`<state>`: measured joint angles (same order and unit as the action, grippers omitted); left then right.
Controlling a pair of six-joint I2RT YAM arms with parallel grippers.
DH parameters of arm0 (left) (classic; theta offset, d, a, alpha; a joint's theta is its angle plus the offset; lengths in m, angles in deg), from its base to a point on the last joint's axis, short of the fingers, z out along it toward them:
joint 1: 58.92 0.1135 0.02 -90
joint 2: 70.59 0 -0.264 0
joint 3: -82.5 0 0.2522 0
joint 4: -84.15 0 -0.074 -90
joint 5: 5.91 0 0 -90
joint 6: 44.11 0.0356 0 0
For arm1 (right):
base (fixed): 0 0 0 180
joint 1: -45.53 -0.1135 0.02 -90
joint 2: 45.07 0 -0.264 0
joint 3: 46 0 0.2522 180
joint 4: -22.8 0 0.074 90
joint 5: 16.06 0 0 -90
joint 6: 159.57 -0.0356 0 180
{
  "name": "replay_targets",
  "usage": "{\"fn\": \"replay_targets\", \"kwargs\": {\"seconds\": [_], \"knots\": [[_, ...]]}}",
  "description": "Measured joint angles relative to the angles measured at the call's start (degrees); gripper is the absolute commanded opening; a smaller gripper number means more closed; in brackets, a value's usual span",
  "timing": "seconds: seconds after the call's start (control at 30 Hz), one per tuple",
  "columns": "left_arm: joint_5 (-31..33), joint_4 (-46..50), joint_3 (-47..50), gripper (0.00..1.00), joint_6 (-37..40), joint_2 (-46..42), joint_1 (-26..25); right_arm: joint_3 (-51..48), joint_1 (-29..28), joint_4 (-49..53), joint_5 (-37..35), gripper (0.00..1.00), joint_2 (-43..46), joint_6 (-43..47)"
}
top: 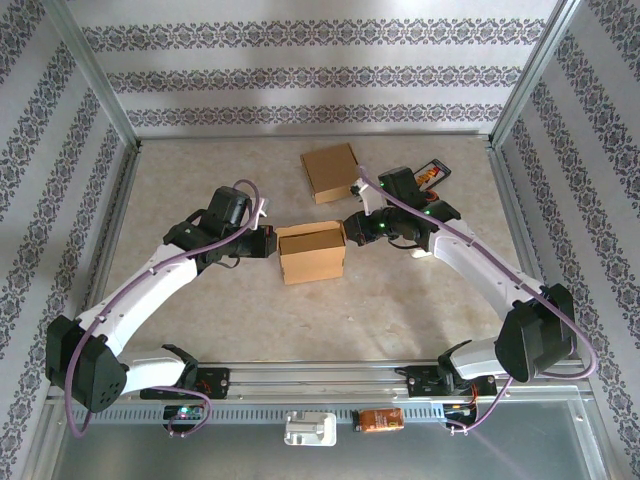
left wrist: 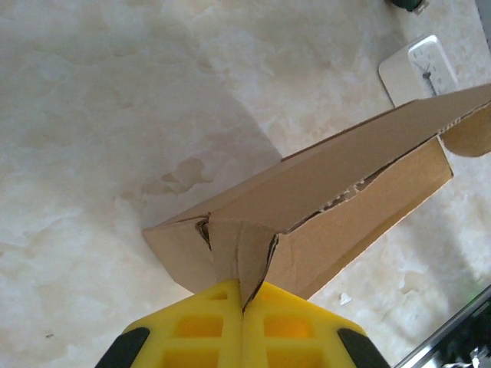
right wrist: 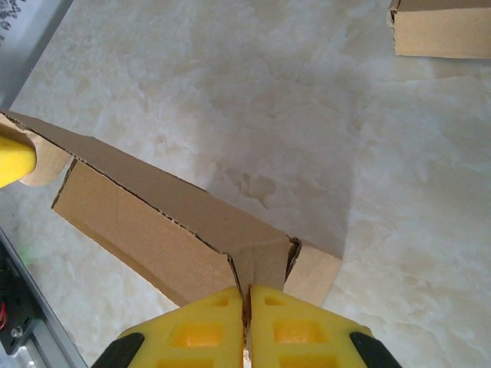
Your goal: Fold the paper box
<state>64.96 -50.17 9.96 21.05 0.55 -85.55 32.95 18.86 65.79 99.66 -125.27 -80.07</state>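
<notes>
The left gripper is pinched tight on a thin end flap of the paper box, which stretches away straight ahead of its fingertips. The right gripper is clamped the same way on the opposite end flap, so the box spans between the two above the bench. Each hold is a narrow nip beside a ragged crease: uneven pulling could tear a flap or let it slip free, and a twist could buckle the wall

Bright, diffuse overhead light; the brown cardboard box casts a soft shadow across the pale marbled tabletop; wrist views slightly soft.
</notes>
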Motion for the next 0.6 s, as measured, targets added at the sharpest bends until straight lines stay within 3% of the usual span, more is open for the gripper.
{"fn": "replay_targets", "kwargs": {"seconds": [0.2, 0.6], "knots": [[0.1, -2.2, 0.9, 0.03, -4.0, 0.0, 0.0, 0.0, -0.2, -0.7, -0.9, 0.11, -0.2, -5.2], [0.3, -2.5, 1.0, 0.01, -4.7, 0.0, 0.0, 0.5, -0.2, -0.2, -1.0, 0.11, -0.2, -10.7]]}}
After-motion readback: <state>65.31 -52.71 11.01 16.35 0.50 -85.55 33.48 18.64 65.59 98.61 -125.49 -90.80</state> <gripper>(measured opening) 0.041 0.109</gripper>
